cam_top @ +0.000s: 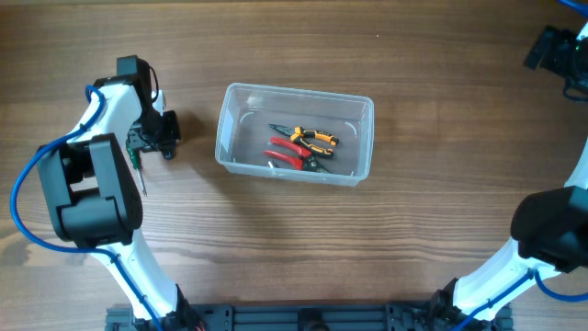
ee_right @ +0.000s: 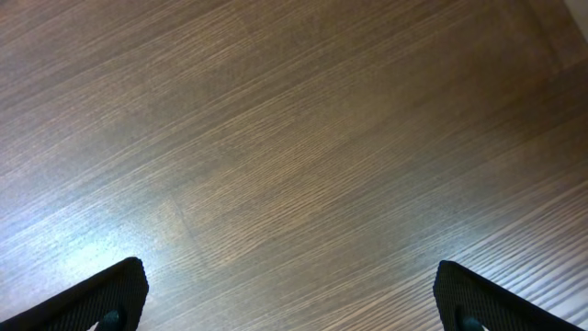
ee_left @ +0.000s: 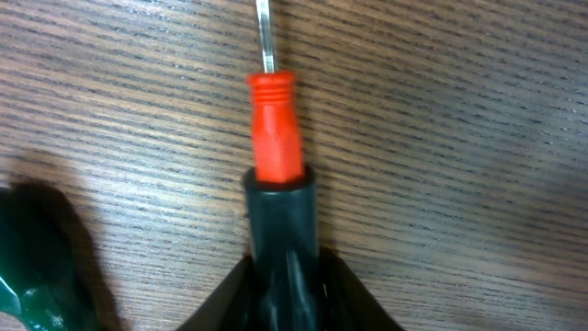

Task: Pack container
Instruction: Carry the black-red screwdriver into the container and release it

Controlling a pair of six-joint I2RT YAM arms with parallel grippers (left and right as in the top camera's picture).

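The clear plastic container (cam_top: 231, 119) stands at the table's middle. Inside lie red-handled pliers (cam_top: 287, 153) and yellow-handled pliers (cam_top: 319, 140). My left gripper (cam_top: 154, 134) is down at the table, left of the container. In the left wrist view it (ee_left: 280, 285) is shut on the black part of a red-and-black screwdriver handle (ee_left: 275, 138), which lies on the wood with its metal shaft pointing away. My right gripper (ee_right: 289, 299) is open and empty over bare wood, at the far right corner in the overhead view (cam_top: 554, 48).
A green-handled screwdriver (cam_top: 137, 165) lies just beside the left gripper, and its handle shows at the lower left of the left wrist view (ee_left: 32, 267). The left arm's base (cam_top: 218, 314) stands at the front left.
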